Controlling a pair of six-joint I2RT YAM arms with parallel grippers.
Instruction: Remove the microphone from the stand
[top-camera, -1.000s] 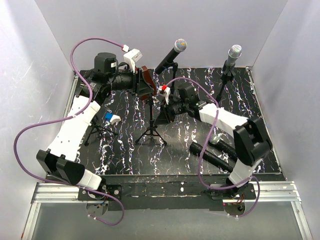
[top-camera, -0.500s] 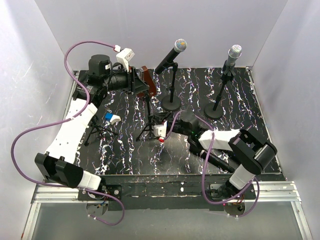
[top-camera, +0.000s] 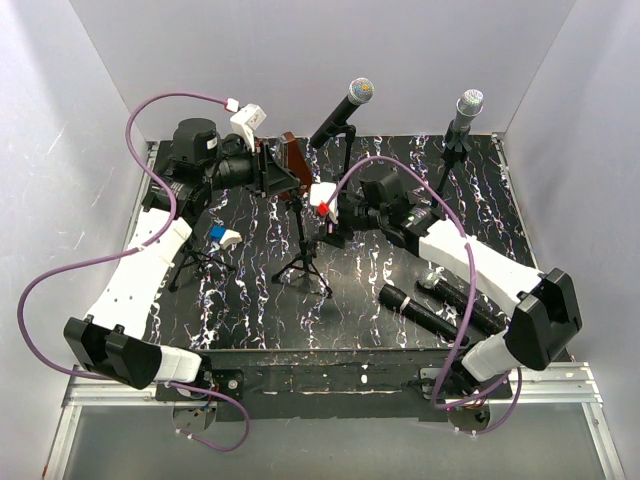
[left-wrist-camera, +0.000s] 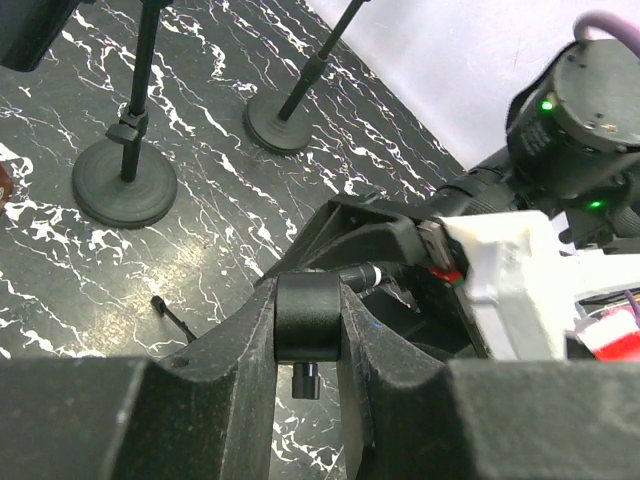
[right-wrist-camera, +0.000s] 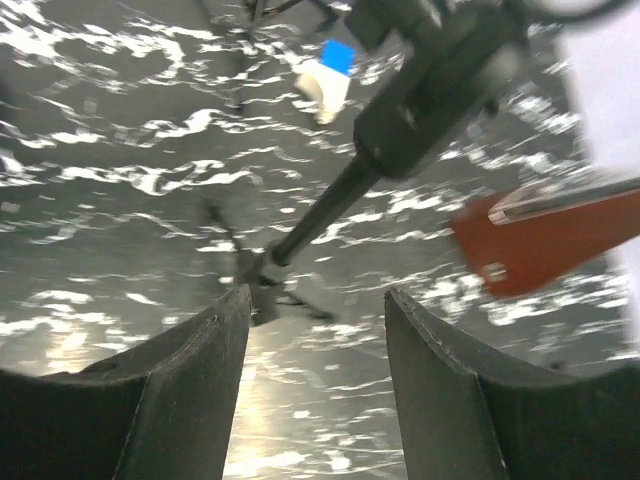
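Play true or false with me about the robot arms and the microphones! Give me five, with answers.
1. Two black microphones lie flat on the black marbled table. True.
2. The right gripper squeezes something. False: its fingers are open and hold nothing.
3. Two silver-headed microphones sit on stands at the back. True.
4. The left gripper is wide open. False: it is shut on a black cylinder.
5. The small blue-and-white piece is on the table's right side. False: it is on the left.
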